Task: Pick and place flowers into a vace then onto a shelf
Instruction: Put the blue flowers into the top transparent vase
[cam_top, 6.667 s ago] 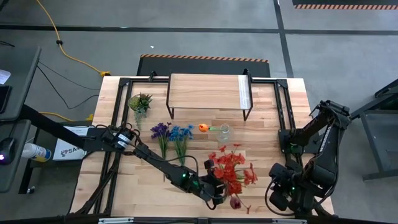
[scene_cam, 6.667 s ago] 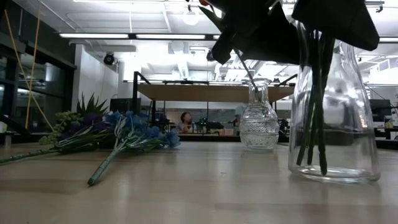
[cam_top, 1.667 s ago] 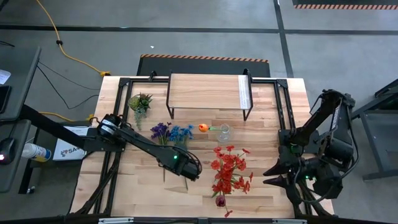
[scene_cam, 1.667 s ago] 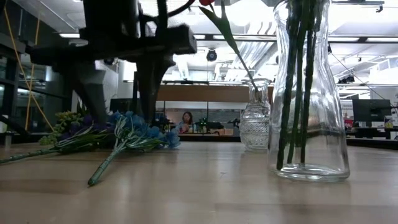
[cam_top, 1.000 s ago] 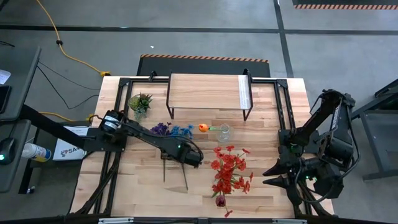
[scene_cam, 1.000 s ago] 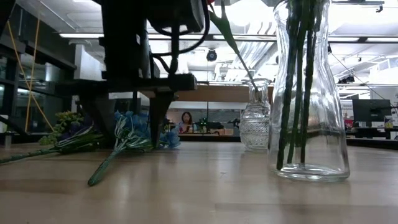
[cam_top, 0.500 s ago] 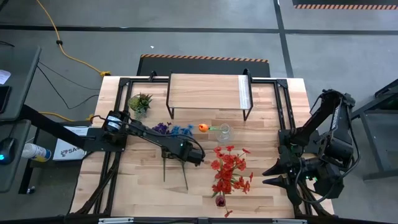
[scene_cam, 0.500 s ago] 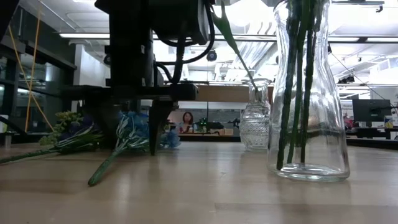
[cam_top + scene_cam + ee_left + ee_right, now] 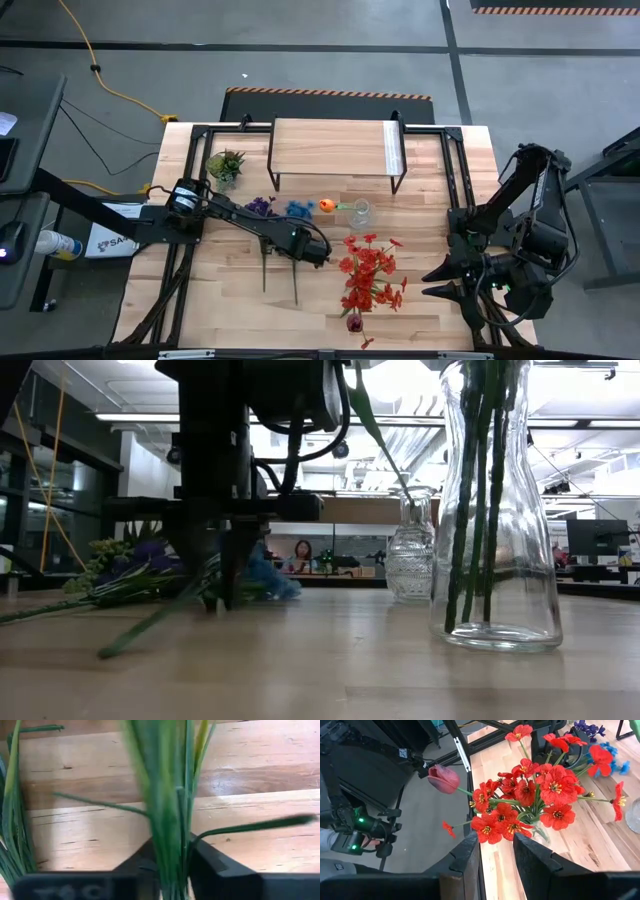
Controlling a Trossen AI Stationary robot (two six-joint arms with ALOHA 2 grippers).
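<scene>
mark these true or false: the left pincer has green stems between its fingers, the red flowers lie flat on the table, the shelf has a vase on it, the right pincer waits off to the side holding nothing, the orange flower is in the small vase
1. The left pincer has green stems between its fingers. True.
2. The red flowers lie flat on the table. False: their stems stand in the tall glass vase near the table's front edge.
3. The shelf has a vase on it. False: its board is bare; both vases stand on the table.
4. The right pincer waits off to the side holding nothing. True: it sits by the table's right edge, apart from the flowers.
5. The orange flower is in the small vase. True: its stem leans out of the vase.
</scene>
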